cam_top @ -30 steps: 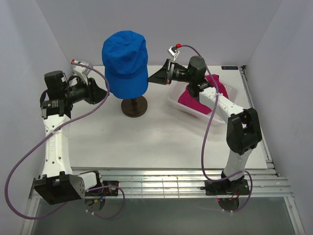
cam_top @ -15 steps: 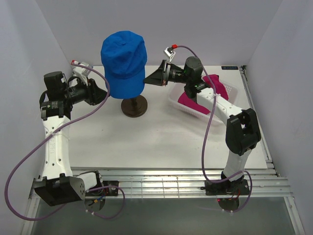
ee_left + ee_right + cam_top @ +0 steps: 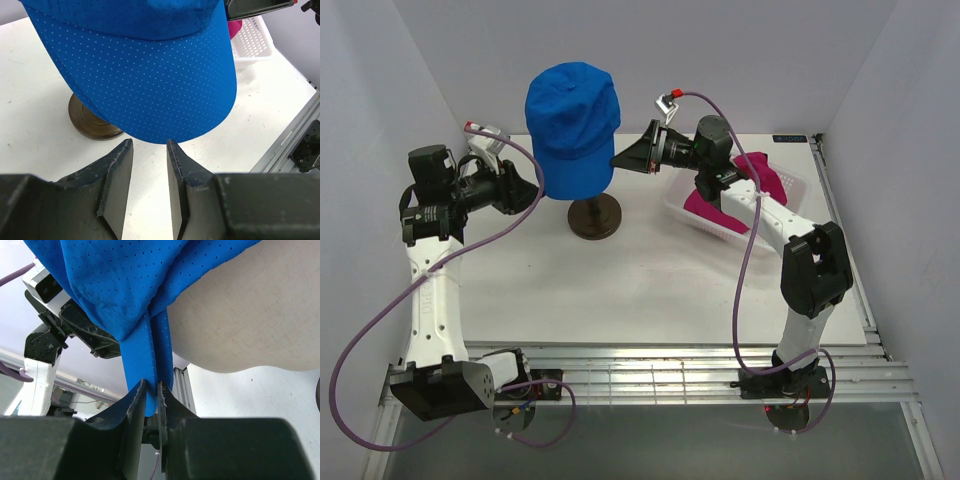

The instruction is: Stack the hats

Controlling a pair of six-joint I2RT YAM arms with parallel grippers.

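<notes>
Right gripper [image 3: 151, 385], 3 o'clock, pinches blue cap [image 3: 570, 125] brim [image 3: 150, 360], likely seating cap; left gripper [image 3: 149, 143], 9 o'clock, narrowly parted, empty.

We see blue, magenta, white, cream
Bright blue cap [image 3: 150, 85] with fine pale dots; magenta cap [image 3: 770, 171]; white mesh basket [image 3: 252, 42]; cream mannequin head [image 3: 240, 315]; dark brown stand [image 3: 92, 120].

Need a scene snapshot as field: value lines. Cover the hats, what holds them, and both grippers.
blue cap: on the mannequin head, above the dark stand
pink caps: in the white basket; count unclear
left gripper: open, at the brim tip, not gripping
right gripper: shut on the blue cap's brim edge
stack: not yet made
</notes>
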